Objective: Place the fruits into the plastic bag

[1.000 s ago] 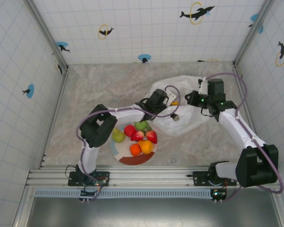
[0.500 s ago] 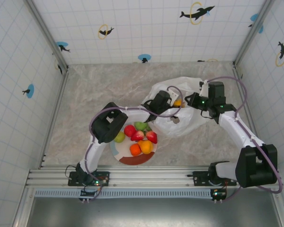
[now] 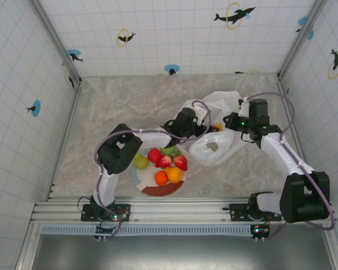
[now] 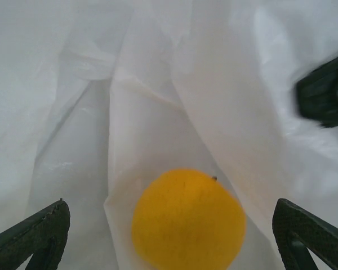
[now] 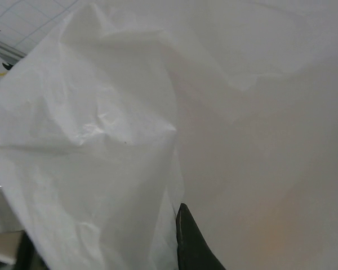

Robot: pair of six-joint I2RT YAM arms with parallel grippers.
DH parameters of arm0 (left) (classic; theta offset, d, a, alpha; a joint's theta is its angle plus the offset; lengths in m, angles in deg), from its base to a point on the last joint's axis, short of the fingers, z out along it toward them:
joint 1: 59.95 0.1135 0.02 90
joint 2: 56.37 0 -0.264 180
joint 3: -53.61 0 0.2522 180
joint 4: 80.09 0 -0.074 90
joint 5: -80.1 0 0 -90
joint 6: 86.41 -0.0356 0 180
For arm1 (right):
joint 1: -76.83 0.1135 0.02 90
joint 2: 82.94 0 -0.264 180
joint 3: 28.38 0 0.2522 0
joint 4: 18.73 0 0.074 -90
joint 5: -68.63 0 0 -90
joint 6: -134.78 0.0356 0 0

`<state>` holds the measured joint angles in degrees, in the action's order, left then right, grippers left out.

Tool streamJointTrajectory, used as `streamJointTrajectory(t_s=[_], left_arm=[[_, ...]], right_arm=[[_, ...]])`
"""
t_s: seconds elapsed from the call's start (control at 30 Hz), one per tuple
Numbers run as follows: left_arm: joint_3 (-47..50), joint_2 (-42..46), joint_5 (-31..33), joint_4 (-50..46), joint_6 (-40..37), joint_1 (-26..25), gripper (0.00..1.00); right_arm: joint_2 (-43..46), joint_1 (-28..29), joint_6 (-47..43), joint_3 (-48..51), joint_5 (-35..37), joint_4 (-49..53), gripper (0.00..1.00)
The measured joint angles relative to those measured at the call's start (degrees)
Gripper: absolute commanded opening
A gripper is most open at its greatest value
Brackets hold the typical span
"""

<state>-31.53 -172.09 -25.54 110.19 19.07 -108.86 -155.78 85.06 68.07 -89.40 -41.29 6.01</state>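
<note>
The white plastic bag (image 3: pixel 217 140) lies right of the plate, its mouth facing left. My left gripper (image 3: pixel 201 120) is at that mouth, open wide. In the left wrist view both fingers (image 4: pixel 39 236) stand far apart around an orange citrus ball (image 4: pixel 188 219), which rests loose on the bag's film (image 4: pixel 158 84). The same ball (image 3: pixel 216 127) peeks out in the top view. My right gripper (image 3: pixel 232 120) is shut on the plastic bag's upper edge; one finger (image 5: pixel 191 242) presses into the film (image 5: pixel 101 129). The other fruits (image 3: pixel 164 163) sit on the plate.
The round plate (image 3: pixel 152 190) stands near the front edge, between the arm bases, carrying a pear (image 3: pixel 139 162), red apple (image 3: pixel 154 154), green apple (image 3: pixel 168 150), strawberries and oranges. Tiled walls close in the marbled table (image 3: pixel 118 107) on three sides.
My left gripper has opened wider around the orange ball inside the bag. The bag has shifted and spread slightly. The right gripper kept its hold.
</note>
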Motion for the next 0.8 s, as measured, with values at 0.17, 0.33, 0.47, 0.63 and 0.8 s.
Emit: streamJointTrajectory(t_s=[0.17,0.33,0.47,0.63,0.8], left_arm=[[3.9,7.0,-0.2,-1.7,1.0,0.3,0.9],[7.2,12.9,-0.7,-3.6,1.6,0.6,0.88],[9.2,16.5,-3.8,-4.6,2.5,1.1,0.88],[11.7,22.1,-8.0,-7.5,3.3,1.4,0.88],[18.2,31.2,-9.8,-10.3,5.7,3.0,0.89]], right_arm=[[0.0,0.0,-1.2,0.0,2.1,1.0,0.0],[0.0,0.0,-1.7,0.0,3.2,1.3,0.0],[-0.4,0.0,-1.8,0.0,3.6,1.3,0.0],[-0.9,0.0,-1.9,0.0,3.8,1.3,0.0],[-1.1,0.0,-1.9,0.0,4.4,1.3,0.01]])
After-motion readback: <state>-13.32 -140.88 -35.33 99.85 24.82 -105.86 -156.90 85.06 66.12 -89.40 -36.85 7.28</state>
